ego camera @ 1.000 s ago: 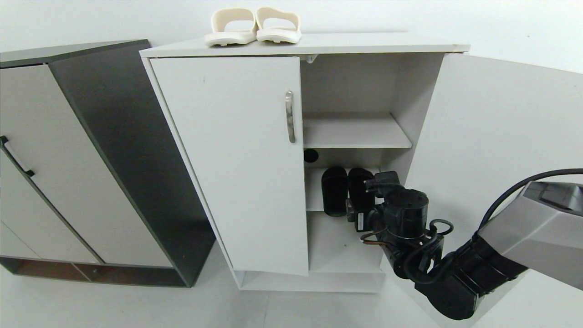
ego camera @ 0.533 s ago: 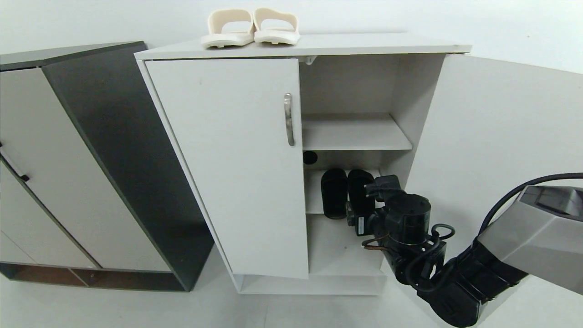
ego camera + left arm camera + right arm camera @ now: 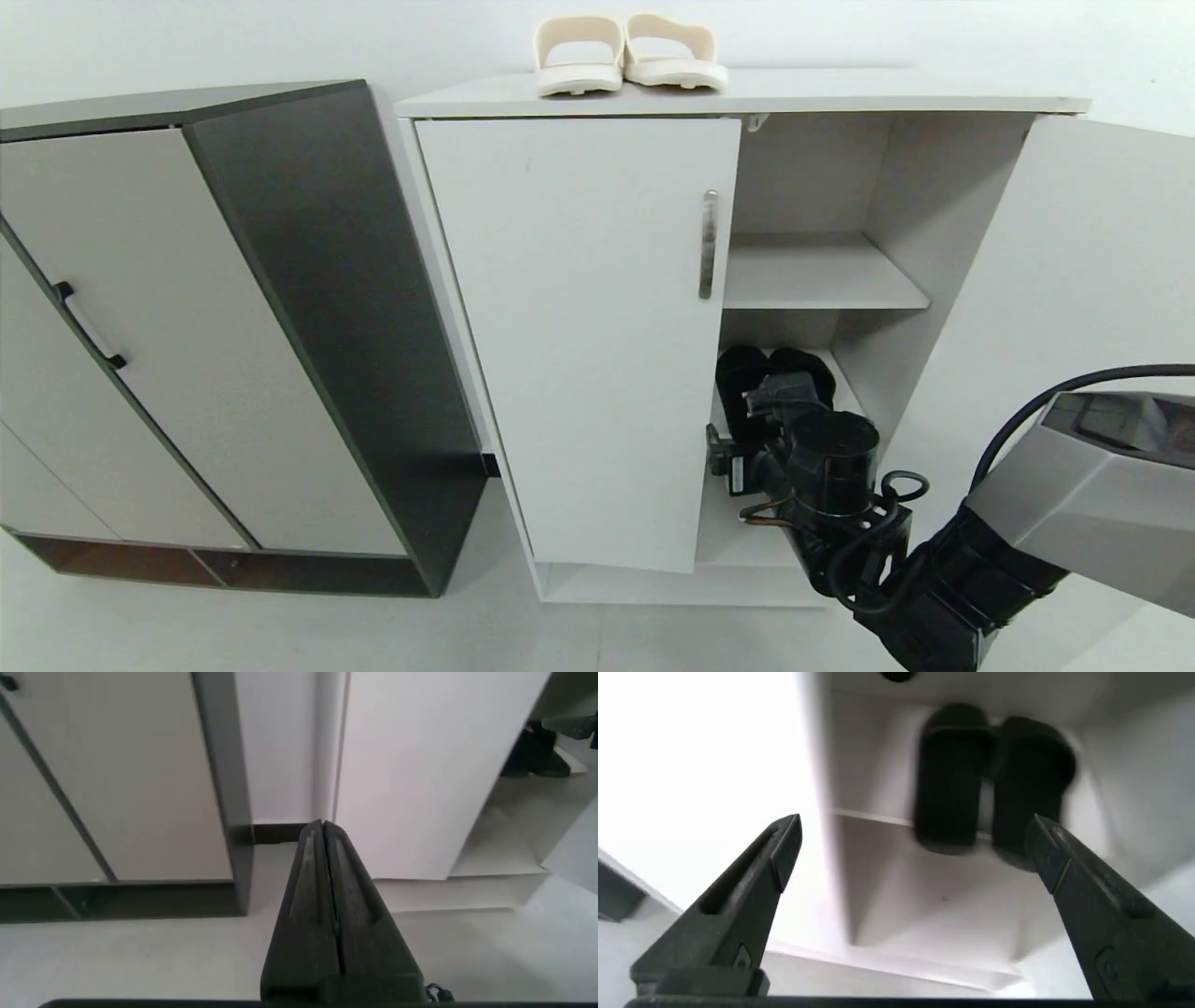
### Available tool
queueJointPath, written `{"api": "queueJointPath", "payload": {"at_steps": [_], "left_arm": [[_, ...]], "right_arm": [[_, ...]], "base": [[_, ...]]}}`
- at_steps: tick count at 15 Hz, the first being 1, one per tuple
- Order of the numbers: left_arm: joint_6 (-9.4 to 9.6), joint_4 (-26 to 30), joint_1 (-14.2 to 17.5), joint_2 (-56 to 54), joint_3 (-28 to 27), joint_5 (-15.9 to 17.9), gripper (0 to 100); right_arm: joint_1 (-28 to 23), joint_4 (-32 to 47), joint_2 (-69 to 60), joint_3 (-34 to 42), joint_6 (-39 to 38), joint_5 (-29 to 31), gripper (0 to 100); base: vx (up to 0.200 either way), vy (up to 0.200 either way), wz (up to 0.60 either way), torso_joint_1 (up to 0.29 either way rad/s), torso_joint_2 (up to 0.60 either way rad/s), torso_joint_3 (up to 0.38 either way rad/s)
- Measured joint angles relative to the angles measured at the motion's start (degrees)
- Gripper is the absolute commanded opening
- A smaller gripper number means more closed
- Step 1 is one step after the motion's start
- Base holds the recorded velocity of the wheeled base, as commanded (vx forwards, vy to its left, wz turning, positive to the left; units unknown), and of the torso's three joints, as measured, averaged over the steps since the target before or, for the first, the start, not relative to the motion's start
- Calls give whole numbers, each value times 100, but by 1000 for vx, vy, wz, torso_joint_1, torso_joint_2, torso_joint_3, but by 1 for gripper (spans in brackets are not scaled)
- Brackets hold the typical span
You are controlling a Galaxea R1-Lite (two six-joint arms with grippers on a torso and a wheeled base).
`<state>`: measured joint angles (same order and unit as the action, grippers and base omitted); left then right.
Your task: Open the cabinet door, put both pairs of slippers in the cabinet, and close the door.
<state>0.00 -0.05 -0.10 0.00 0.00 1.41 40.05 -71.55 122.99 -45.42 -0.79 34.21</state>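
Observation:
A cream pair of slippers sits on top of the white cabinet. The cabinet's right door is swung open and its left door is closed. A black pair of slippers lies on the middle shelf, partly hidden behind my right arm. My right gripper is open in front of that shelf, apart from the black pair and holding nothing. My left gripper is shut and empty, well above the floor, facing the gap between the two cabinets.
A dark grey cabinet with pale doors stands close on the white cabinet's left. The upper shelf is bare. A metal handle is on the closed left door. Light floor lies in front.
The whole head picture has shifted to the right, so the camera moved. My right gripper stays open before the black slippers and now covers more of them.

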Motion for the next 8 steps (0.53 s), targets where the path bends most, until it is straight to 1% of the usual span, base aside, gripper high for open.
{"api": "queueJointPath", "payload": {"at_steps": [1,6,8], "left_arm": [[0,-2,0,0,0,0,0],[0,-2,2,0,0,0,0],[0,-5,2,0,0,4,0]], "right_arm": [[-6,-16,16,2,6,0,100],[11,-88,60,63,108,-7,100],[0,-196,63,146,445,4,100]], "base": [[0,200,0,-2,2,-2],[0,0,0,0,0,0],[0,0,0,0,0,0]]}}
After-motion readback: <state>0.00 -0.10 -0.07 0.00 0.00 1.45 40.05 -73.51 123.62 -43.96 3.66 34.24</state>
